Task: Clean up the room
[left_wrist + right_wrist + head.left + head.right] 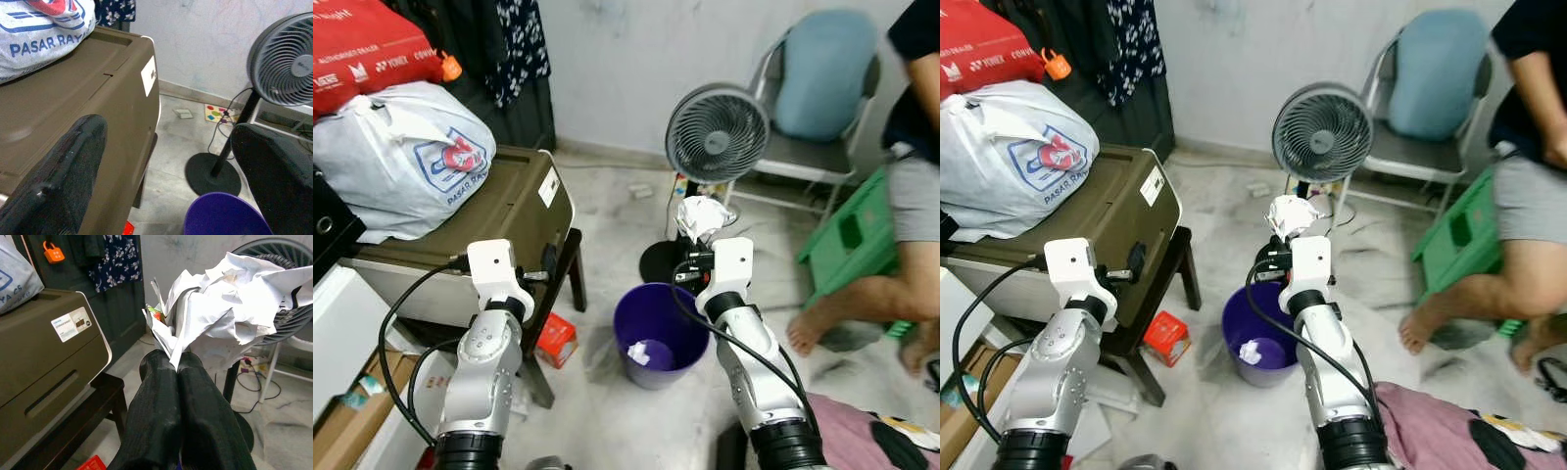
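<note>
Right gripper [178,363]: your fingers are pinched tight on a thin corner of the crumpled paper [230,313]; the wad stands up above the fingertips.
Where the paper is: raised over the floor, beyond the far rim of the purple bin [658,333] and just in front of the standing fan [717,132], not over the bin mouth.
Left gripper [161,176]: your fingers are spread wide, holding nothing, beside the brown case [509,211].
Risk, drop short: if you release here, I judge the wad lands on the marble floor by the fan base rather than in the bin.
Risk, slip: the grip is only on an edge, so a quick swing could tear or shed the paper.
Risk, fan: pushing forward may knock the grille or snag its cable.
Paper: white, light, sharply creased, irregular, with a small coloured scrap tucked in.
Bin: smooth round plastic; one white wad already lies inside.
Fingers: black, ribbed, rubbery-looking.
</note>
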Motion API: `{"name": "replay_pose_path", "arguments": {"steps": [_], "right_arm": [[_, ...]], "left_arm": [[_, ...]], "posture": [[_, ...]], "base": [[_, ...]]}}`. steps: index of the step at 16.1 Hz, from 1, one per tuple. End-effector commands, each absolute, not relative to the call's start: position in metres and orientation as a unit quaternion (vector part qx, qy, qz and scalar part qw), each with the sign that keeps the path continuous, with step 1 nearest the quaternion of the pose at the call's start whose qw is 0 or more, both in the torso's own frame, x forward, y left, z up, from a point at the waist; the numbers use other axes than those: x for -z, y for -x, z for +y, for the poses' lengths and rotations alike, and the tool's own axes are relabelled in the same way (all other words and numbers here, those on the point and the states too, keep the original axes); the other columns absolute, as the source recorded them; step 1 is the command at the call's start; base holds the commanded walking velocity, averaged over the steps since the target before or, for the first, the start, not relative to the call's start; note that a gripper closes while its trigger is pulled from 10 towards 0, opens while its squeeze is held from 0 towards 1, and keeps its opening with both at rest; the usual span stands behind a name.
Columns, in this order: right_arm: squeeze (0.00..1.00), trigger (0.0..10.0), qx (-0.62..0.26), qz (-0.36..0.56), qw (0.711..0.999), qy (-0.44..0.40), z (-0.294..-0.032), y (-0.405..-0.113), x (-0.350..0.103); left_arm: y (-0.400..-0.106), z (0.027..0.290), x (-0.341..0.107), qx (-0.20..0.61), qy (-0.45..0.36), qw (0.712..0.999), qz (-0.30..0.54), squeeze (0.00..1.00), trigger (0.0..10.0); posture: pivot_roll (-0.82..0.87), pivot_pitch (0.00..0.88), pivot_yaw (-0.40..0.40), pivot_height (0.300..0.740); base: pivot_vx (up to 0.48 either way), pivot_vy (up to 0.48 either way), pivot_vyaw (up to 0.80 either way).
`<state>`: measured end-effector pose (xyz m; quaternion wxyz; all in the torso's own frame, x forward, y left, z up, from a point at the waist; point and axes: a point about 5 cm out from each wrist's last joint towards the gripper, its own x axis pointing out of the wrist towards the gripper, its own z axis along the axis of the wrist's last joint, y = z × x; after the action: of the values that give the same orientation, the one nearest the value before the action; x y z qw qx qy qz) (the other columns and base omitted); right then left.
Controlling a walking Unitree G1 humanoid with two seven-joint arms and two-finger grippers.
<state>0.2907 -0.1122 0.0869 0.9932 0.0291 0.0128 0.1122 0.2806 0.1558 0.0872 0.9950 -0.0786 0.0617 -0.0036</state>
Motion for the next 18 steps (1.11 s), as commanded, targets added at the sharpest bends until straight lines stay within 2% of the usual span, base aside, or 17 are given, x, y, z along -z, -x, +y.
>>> {"name": "replay_pose_path", "arguments": {"steps": [1, 18], "right_arm": [[0.0, 10.0, -0.115, 0.014, 0.993, -0.032, -0.1103, -0.2919, -0.088], [0.0, 10.0, -0.115, 0.008, 0.993, -0.03, -0.1094, -0.2915, -0.0897]], "left_arm": [[-0.2809, 0.1565, -0.089, 0.006, 0.079, 0.995, 0.058, 0.0, 10.0], [-0.2809, 0.1559, -0.0891, 0.01, 0.074, 0.995, 0.06, 0.0, 10.0]], "posture": [[0.02, 0.0, 0.016, 0.74], [0.02, 0.0, 0.022, 0.74]], "base": [[0.251, 0.0, 0.0], [0.301, 0.0, 0.0]]}}
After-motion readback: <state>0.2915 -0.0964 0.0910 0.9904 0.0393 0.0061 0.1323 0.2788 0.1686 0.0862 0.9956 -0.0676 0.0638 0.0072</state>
